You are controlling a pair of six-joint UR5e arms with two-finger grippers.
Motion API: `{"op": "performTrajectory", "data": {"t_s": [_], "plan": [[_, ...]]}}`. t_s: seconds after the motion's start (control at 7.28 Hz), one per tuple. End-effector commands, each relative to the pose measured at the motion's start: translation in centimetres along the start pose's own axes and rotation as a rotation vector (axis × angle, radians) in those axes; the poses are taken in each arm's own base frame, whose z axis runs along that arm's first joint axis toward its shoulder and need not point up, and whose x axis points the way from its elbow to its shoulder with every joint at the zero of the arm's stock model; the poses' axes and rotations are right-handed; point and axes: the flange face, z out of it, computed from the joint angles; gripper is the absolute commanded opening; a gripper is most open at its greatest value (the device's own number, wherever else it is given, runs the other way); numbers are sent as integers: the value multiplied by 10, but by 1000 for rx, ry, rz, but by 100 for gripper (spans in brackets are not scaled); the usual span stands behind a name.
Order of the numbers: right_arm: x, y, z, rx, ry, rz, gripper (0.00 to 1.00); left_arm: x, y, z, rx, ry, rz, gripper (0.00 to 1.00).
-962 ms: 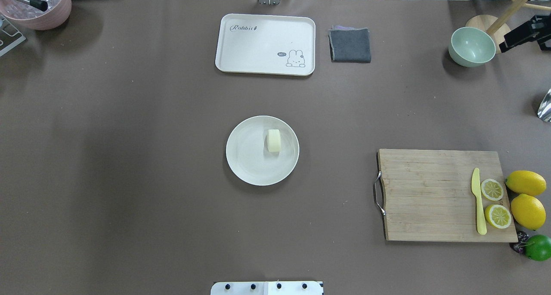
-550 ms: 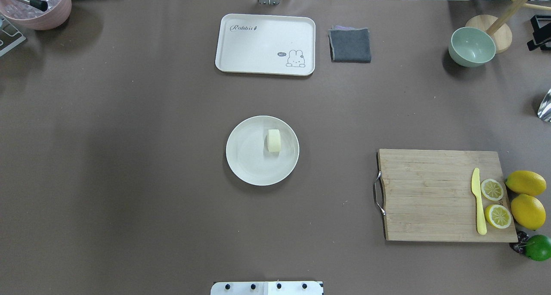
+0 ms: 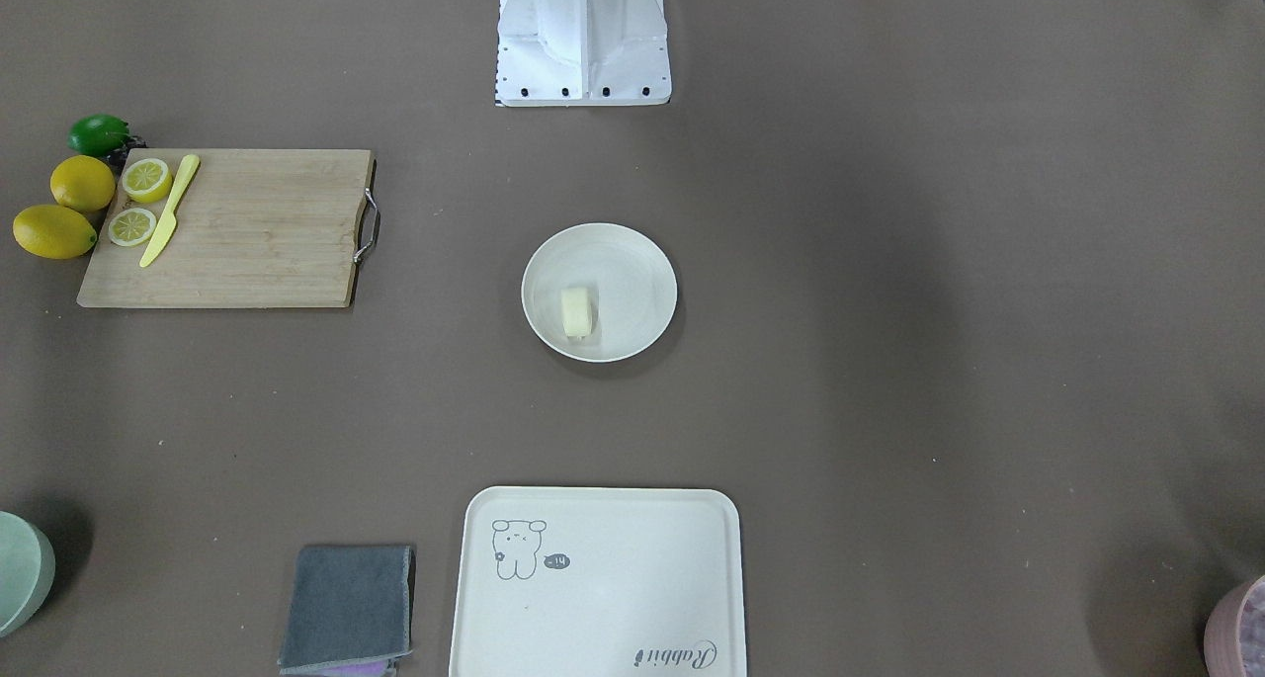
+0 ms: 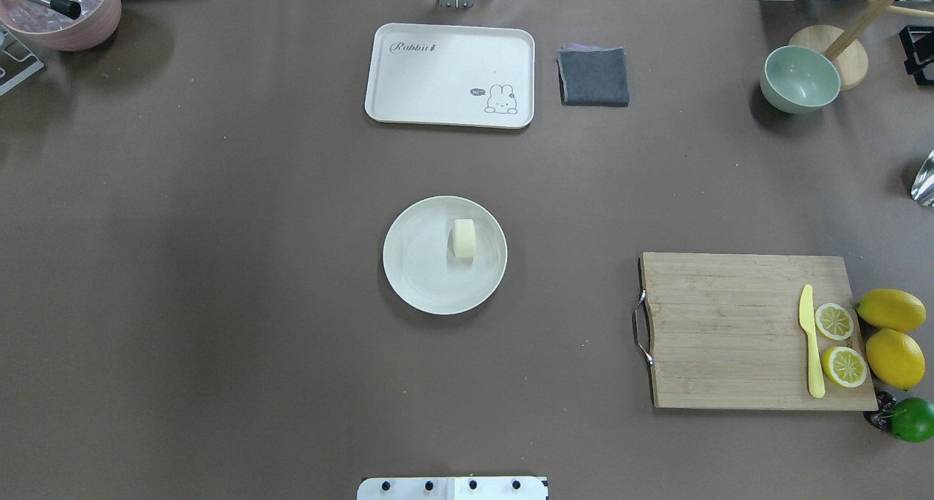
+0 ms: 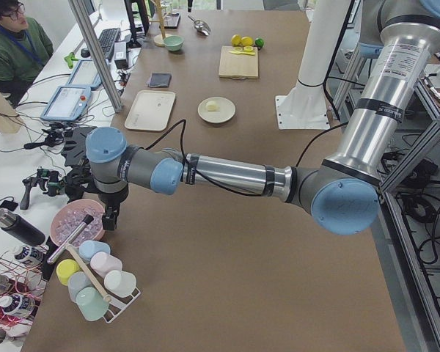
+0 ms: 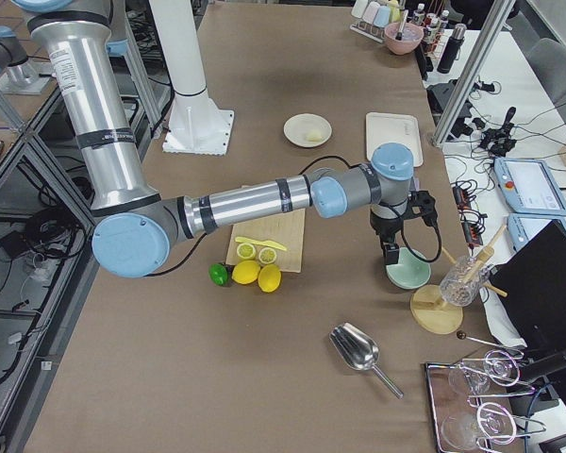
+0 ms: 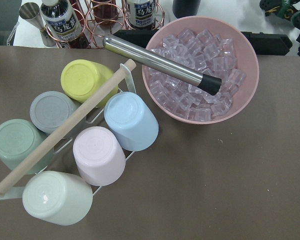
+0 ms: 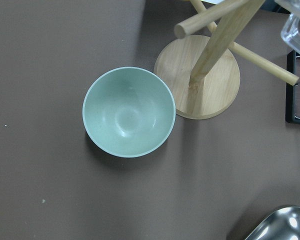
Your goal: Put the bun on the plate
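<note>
The bun (image 4: 463,238), a small pale cream lump, lies on the round off-white plate (image 4: 408,281) at the table's centre, right of the plate's middle. From across the table, the bun (image 3: 577,311) rests inside the plate (image 3: 642,262). Nothing touches either. My left gripper (image 5: 106,213) hangs by the pink ice bowl at the table's far left end. My right gripper (image 6: 390,255) hovers over the green bowl at the far right. Both are open; no fingers show in the wrist views.
A cream tray (image 4: 438,77) and grey cloth (image 4: 594,77) lie at the far side. The green bowl (image 8: 128,111) stands beside a wooden stand (image 8: 202,80). A cutting board (image 4: 730,332) with knife, lemon slices and lemons lies right. The ice bowl (image 7: 200,75) and cup rack (image 7: 90,145) are left.
A dark part of the right arm near the green bowl has slid rightwards, almost out of the overhead view. Bun and plate have not moved.
</note>
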Motion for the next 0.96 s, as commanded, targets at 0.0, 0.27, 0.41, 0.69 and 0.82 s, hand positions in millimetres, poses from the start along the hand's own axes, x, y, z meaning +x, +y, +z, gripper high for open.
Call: {"op": "performTrajectory", "data": {"t_s": [0.0, 0.27, 0.41, 0.69, 0.82], "plan": [[-1, 1, 0, -5, -18, 2, 100, 3, 1, 4, -7, 0, -84, 98], [-2, -1, -4, 4, -19, 0, 100, -10, 9, 19, -34, -8, -112, 98], [-2, -1, -4, 4, -19, 0, 100, -11, 10, 20, -37, -9, -115, 98], [-1, 0, -3, 2, -17, 1, 100, -16, 11, 25, -47, -12, -125, 98], [-1, -1, -3, 3, -17, 0, 100, -16, 12, 26, -53, -12, -129, 98]]}}
